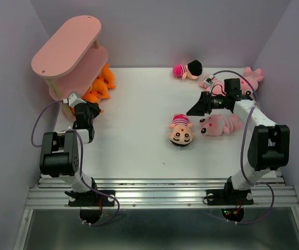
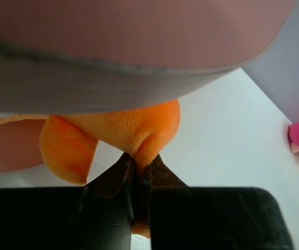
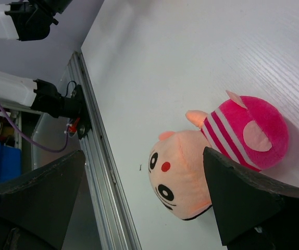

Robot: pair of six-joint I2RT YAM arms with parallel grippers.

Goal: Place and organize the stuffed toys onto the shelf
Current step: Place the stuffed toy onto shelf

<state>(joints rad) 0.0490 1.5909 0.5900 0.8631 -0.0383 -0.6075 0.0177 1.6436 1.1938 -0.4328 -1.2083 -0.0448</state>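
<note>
Left hand (image 2: 139,159) pinching orange toy (image 2: 134,127), right hand (image 3: 144,152) spread empty, doll (image 3: 181,172) lying head toward bases (image 1: 97,200)

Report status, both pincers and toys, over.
Left pincer shut on orange toy. Right pincer open, facing doll. Shelf board close above held toy.

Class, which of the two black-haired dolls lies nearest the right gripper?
The face-up doll at the middle of the table, right beside the open right gripper; the other doll lies on its side, farther back.
</note>
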